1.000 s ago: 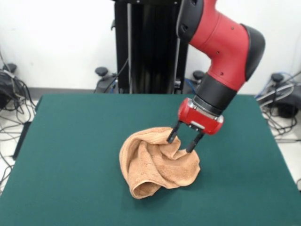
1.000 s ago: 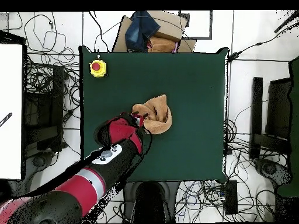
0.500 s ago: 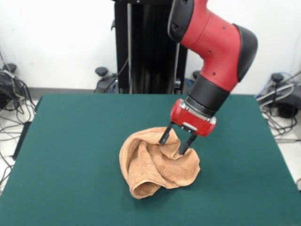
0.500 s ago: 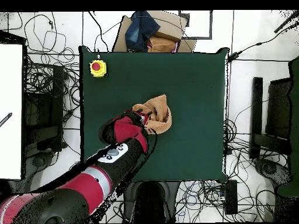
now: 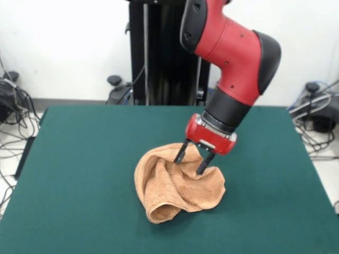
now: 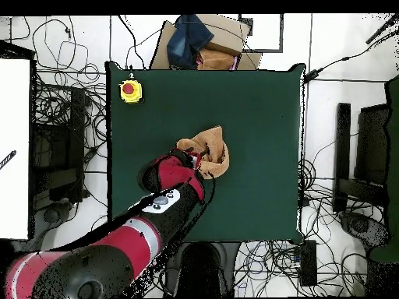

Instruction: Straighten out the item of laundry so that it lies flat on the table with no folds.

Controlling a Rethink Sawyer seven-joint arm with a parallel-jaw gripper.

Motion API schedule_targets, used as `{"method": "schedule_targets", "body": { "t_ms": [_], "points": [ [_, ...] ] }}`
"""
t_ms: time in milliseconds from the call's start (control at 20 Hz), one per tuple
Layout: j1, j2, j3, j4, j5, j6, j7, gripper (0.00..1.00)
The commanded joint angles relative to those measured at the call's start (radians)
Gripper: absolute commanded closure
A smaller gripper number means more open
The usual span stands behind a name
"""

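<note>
The item of laundry, an orange-tan towel [image 5: 175, 185], lies crumpled in a rumpled heap near the middle of the dark green table [image 5: 79, 174]. My gripper [image 5: 190, 163] is open, tilted, its two black fingers straddling a raised fold at the heap's upper right part. The fingertips touch or dip into the cloth. From overhead the towel [image 6: 215, 149] shows partly, with the red gripper [image 6: 196, 161] covering its lower left part; the table [image 6: 257, 117] spreads wide around it.
A yellow box with a red button [image 6: 130, 91] sits at one table corner in the overhead view. A cardboard box with dark cloth [image 6: 199, 43] lies beyond the table edge. Cables cover the floor on both sides.
The gripper has shifted left in the front view, moving further over the towel heap while staying open. The towel's shape has barely changed.
</note>
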Motion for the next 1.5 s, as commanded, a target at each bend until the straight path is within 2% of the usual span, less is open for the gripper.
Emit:
{"method": "schedule_targets", "body": {
  "t_ms": [50,250,450,600,700,900,1500],
  "points": [
    [-0.053,-0.001,0.231,0.024,-0.067,0.061,0.109,0.0],
    [-0.156,-0.026,0.349,0.016,-0.155,0.094,0.027,0.0],
    [-0.197,-0.032,0.398,0.003,-0.21,0.116,0.014,0.0],
    [-0.178,-0.038,0.374,0.007,-0.2,0.146,0.06,0.0],
    [-0.136,-0.039,0.317,0.01,-0.172,0.152,0.107,0.0],
    [-0.162,-0.036,0.346,0.01,-0.184,0.158,0.1,0.0],
    [-0.141,-0.051,0.312,0.048,-0.169,0.145,0.139,0.0]
  ]
}}
